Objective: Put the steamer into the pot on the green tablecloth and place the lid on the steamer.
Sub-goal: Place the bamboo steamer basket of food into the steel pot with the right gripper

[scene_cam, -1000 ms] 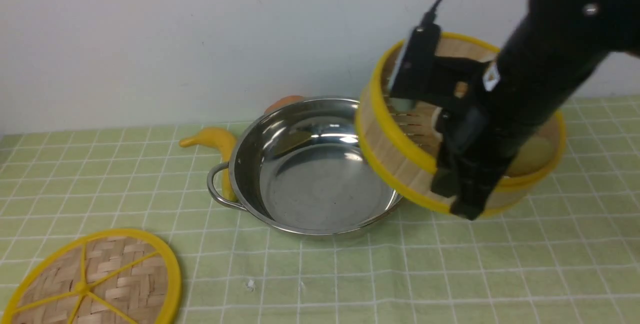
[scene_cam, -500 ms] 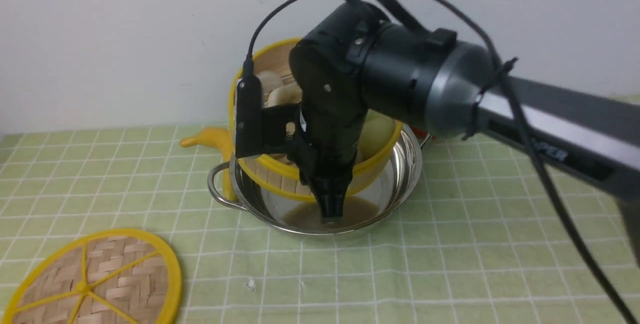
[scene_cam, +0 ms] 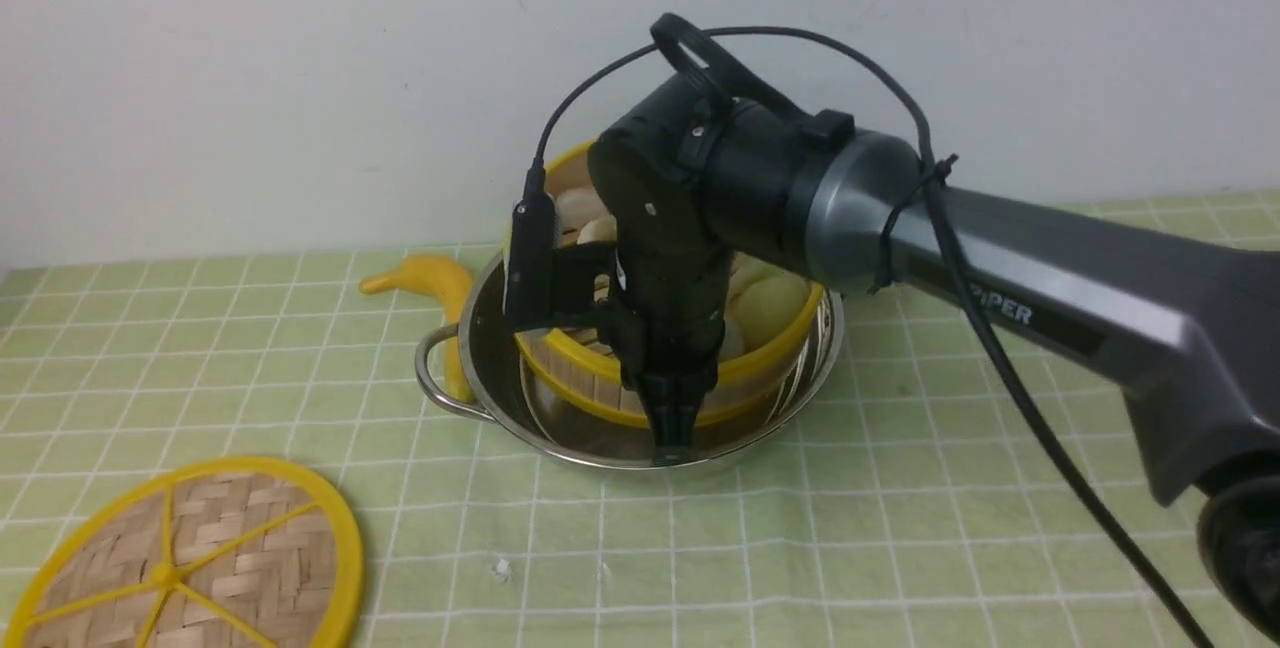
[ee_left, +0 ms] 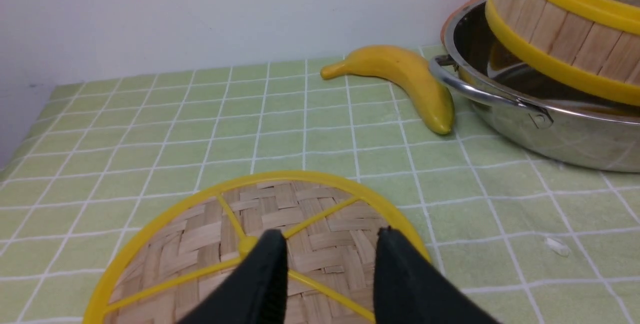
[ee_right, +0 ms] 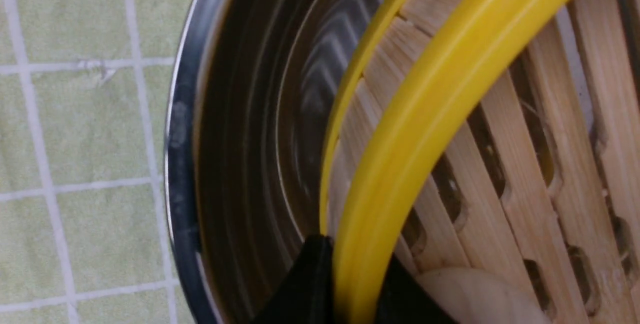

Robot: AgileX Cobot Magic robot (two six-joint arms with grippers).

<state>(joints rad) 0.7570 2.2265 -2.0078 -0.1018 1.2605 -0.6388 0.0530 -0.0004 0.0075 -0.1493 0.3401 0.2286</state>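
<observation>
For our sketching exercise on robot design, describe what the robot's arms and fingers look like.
The right arm is a dark grey boxy link with pale PIPER lettering, a silver-grey collar and a black round wrist. A black cable loops over it. The left gripper has black tapered fingers.

Lab bench dressed up as a kitchen: bare white wall (scene_cam: 250, 78) behind the right gripper (scene_cam: 672, 433), checked green cloth (scene_cam: 900, 528) beneath it, steel pot (scene_cam: 600, 460) and bamboo steamer (scene_cam: 590, 390) around its tips, a toy-looking banana (scene_cam: 425, 278) off to its left, and a cabled robot arm (scene_cam: 1050, 298) reaching in.
</observation>
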